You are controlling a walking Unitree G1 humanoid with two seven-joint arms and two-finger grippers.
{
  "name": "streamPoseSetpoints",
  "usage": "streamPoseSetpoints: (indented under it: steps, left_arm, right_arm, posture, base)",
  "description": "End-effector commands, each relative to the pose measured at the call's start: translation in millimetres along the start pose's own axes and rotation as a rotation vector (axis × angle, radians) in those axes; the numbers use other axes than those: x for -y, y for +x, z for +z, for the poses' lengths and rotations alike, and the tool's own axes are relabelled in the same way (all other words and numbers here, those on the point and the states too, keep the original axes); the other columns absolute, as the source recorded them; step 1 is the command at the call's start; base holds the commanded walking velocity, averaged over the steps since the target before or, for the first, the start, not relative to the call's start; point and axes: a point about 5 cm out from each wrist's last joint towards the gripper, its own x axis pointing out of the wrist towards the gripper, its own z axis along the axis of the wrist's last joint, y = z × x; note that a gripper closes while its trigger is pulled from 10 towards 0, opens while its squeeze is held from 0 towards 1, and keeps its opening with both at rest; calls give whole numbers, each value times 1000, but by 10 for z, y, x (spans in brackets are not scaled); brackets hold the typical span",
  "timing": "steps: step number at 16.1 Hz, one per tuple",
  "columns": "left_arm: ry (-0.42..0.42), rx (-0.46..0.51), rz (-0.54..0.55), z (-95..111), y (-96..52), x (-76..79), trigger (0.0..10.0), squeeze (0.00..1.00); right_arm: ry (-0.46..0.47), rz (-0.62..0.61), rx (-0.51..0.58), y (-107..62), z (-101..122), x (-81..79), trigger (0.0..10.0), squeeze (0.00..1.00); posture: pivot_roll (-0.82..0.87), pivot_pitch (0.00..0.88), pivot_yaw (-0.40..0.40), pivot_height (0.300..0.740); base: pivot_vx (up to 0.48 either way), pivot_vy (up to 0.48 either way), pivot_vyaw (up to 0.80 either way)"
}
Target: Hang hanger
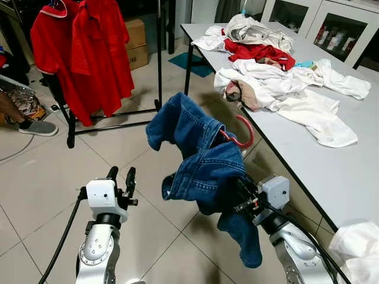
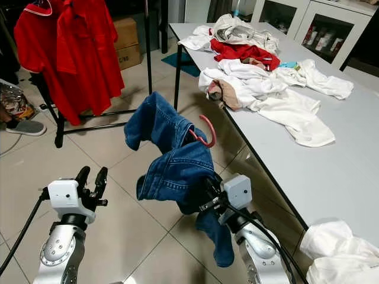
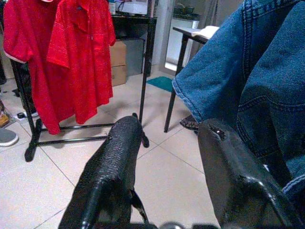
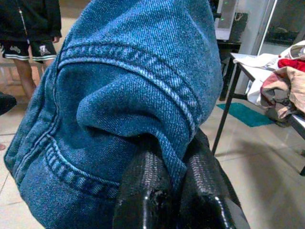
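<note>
A blue denim garment [image 1: 201,160] hangs on a red hanger whose hook [image 1: 247,133] sticks out toward the table. My right gripper [image 4: 174,157] is shut on a fold of the denim, which it holds up over the floor beside the table; the cloth covers most of its fingers [image 4: 143,191]. My left gripper [image 1: 121,177] is raised to the left of the garment, open, with nothing in it and not touching the cloth. A black clothes rack [image 1: 159,53] with red shirts [image 1: 89,47] stands at the far left.
A long white table [image 1: 331,171] runs along the right, with a heap of clothes [image 1: 278,83] on it. Cardboard boxes [image 1: 136,41] sit behind the rack. A person's shoe [image 1: 37,127] rests at the left edge, and a person [image 4: 28,28] stands nearby. Bare tiles lie between me and the rack.
</note>
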Motion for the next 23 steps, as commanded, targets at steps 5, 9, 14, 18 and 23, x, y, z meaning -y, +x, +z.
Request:
streamPoseSetpoints:
  steps: [5,9,14,18,23]
  left_arm:
    - [6,6,-3,8,21,33,10000,0]
    - [5,8,-7,13,31,42,10000,0]
    - [4,7,-12,14,42,46,10000,0]
    - [2,8,-10,14,45,48,10000,0]
    - [-2,13,-4,19,51,48,10000,0]
  right_arm:
    - [-28,15,33,48,66,29,10000,0]
    - [-50,19,31,54,67,29,10000,0]
    - [-35,2,23,58,55,41,10000,0]
    - [-34,1,24,63,51,43,10000,0]
    - [-35,3,27,68,54,52,10000,0]
  posture:
    - [-24,0,-48,740]
    - [-25,0,-48,740]
    - [-28,0,-45,740]
    - [-27,0,-46,740]
    - [-26,0,-48,740]
  base:
    - [0,0,0]
    - [0,0,330]
    - [0,0,0]
    - [0,0,0]
    - [170,0,0]
